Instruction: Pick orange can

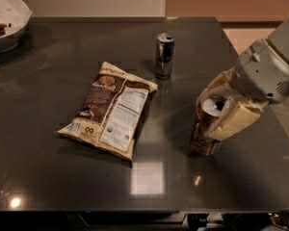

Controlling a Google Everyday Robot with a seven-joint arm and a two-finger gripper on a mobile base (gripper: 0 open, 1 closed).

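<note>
The orange can (204, 139) hangs nearly upright over the right side of the dark table (48, 177), its silver top with pull-tab facing up. My gripper (216, 113) comes in from the right and is shut on the can. One cream finger (233, 121) presses its right side and the other wraps behind its upper left. The can's lower body shows below the fingers. It looks tilted slightly and just off the tabletop.
A slim silver-and-blue can (164, 55) stands at the table's back centre. A brown-and-cream snack bag (111, 109) lies flat in the middle. A white bowl (5, 20) sits at the far left corner. The table's right edge (279, 129) runs close behind my arm.
</note>
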